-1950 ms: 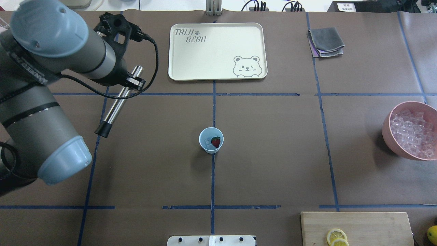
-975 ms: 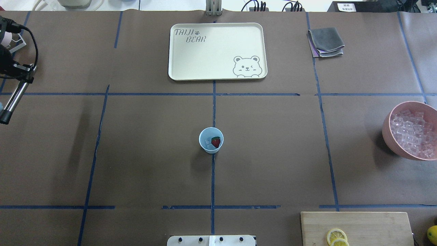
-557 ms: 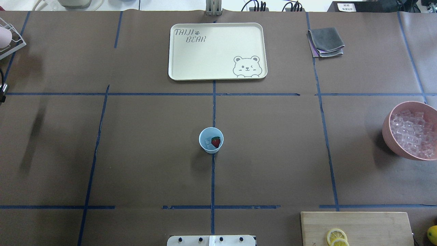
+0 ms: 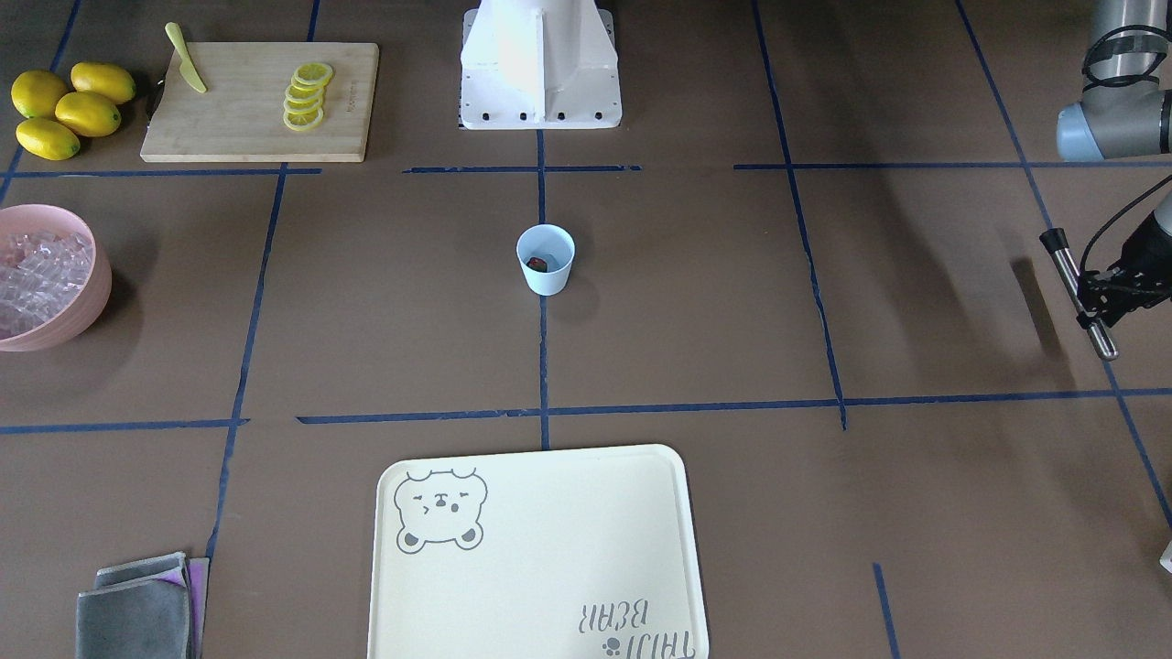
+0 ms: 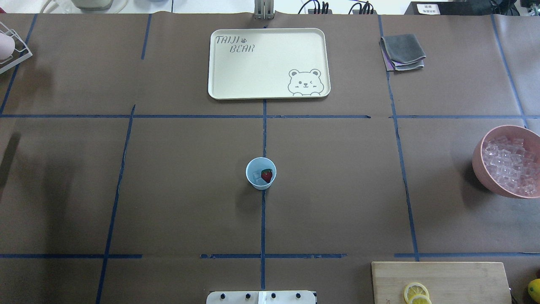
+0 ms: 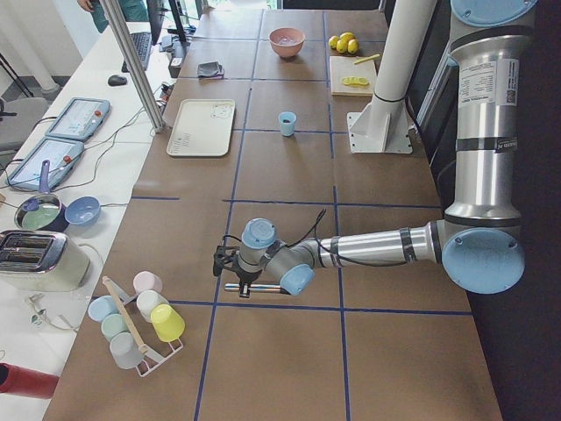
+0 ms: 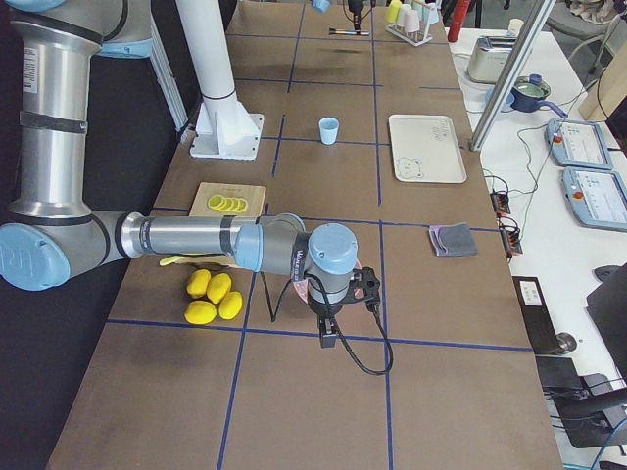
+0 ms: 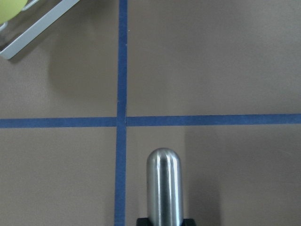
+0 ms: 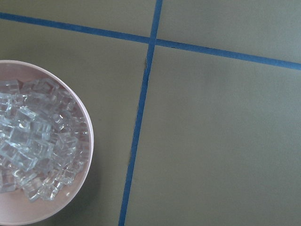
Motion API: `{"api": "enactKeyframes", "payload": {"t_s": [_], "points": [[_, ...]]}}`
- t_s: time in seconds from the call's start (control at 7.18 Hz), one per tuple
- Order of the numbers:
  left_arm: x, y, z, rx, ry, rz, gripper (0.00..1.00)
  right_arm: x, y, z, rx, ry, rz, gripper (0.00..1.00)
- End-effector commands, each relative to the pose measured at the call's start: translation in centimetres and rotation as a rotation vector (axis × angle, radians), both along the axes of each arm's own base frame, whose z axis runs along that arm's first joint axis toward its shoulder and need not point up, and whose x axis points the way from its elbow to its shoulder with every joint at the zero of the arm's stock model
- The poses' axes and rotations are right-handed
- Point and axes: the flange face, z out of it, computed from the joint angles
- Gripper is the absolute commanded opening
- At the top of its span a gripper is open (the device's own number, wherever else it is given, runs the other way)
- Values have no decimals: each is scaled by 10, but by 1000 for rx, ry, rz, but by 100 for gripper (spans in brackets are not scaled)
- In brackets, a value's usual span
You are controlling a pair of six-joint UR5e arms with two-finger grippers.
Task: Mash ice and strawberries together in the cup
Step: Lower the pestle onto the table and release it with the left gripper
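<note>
Blue plastic makes up the little cup (image 5: 261,173), and it stands alone in the middle of the table (image 5: 337,190). Inside it lie a red strawberry (image 5: 266,175) and some ice (image 5: 257,175), maybe one or two cubes; they are hard to make out.

I think the cup is light and thin, so it could tip or slide when something pushes down into it. A good place to hold it is around its side wall. The ice is hard and slippery. The strawberry is soft and should squash easily.

The left gripper (image 4: 1099,297) is clamped on a shiny metal stick (image 4: 1079,291), far off to the side, well apart from the cup. The right gripper (image 7: 328,333) hangs near the pink bowl (image 5: 479,156), and I cannot tell if its fingers are closed.

A moment ago the left arm and the stick hung over the table's left part in the overhead view. Now they have gone out of that view, and only a shadow shows there. The cup and its filling have not moved.
</note>
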Motion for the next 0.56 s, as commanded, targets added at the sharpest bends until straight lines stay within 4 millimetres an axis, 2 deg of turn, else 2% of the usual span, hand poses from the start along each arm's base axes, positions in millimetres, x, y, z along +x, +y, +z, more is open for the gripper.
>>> {"api": "enactKeyframes", "payload": {"t_s": [0.0,0.42], "points": [[3,0,2,-5,7,0,1,0,1,1,-2,0,0,100],[11,4,1,-11,23,29,4,0,1,2,-4,0,0,100]]}}
